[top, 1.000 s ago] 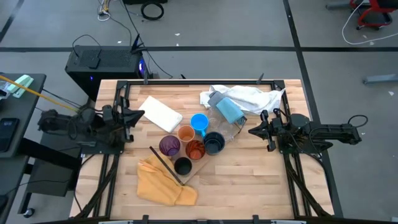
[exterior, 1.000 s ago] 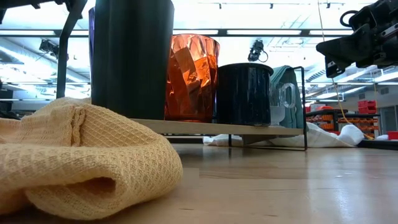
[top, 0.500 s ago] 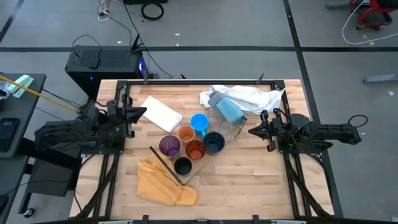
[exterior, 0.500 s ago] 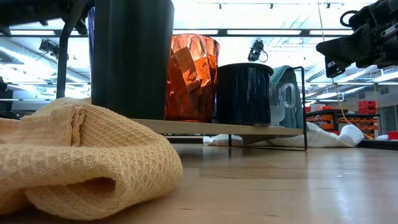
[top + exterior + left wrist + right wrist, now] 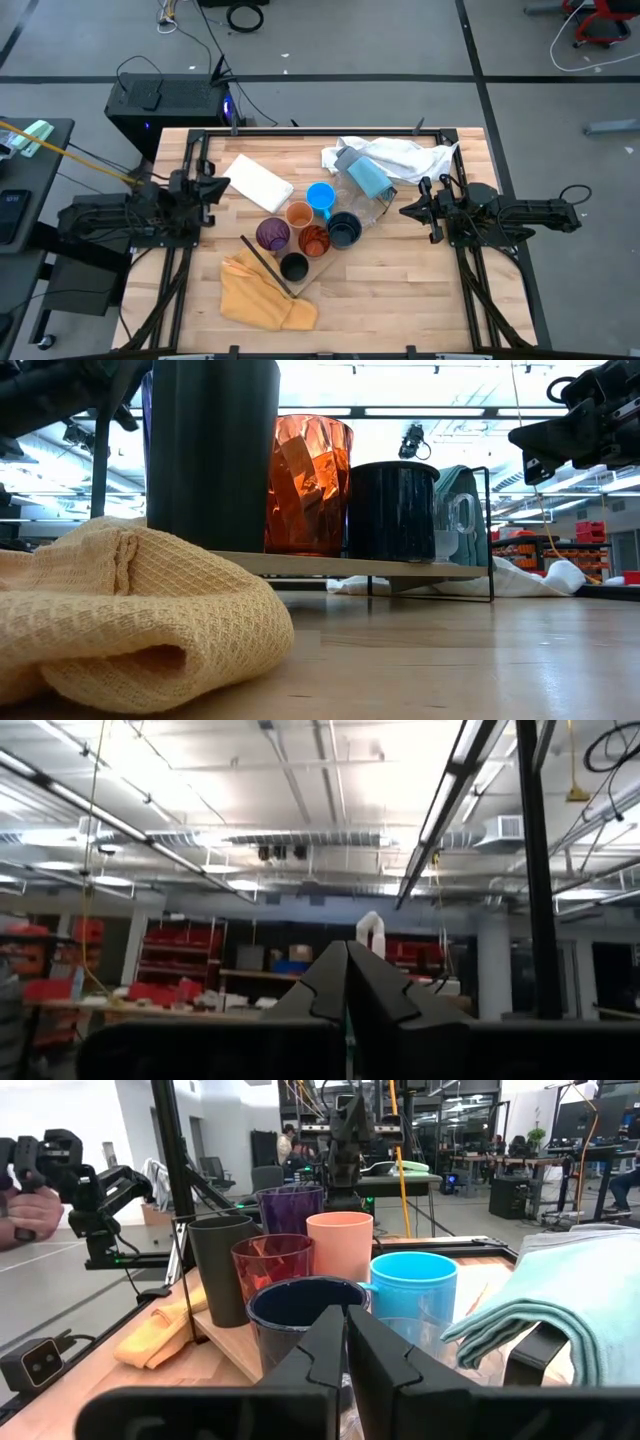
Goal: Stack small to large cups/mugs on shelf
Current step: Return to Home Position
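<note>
- High view: six cups stand close-packed in two rows mid-table. One row is the purple cup (image 5: 272, 234), small orange cup (image 5: 299, 214) and blue mug (image 5: 320, 196). The other is the black mug (image 5: 293, 266), red-orange tumbler (image 5: 314, 240) and dark blue cup (image 5: 344, 229). The left gripper (image 5: 222, 183) hangs at the table's left side, just beside a white pad (image 5: 258, 182). The right gripper (image 5: 405, 212) hangs at the right side, pointing toward the cups but apart from them.
- Low view: the black mug, tumbler and dark blue cup stand upright side by side on the shelf (image 5: 350, 566), behind a yellow cloth (image 5: 130, 610).
- Left wrist view: the fingers (image 5: 320, 990) are pressed together with nothing between them, aimed at the ceiling.
- Right wrist view: the fingers (image 5: 325, 1345) likewise meet at their tips, holding nothing. All six cups are grouped just ahead, the dark blue cup nearest.
</note>
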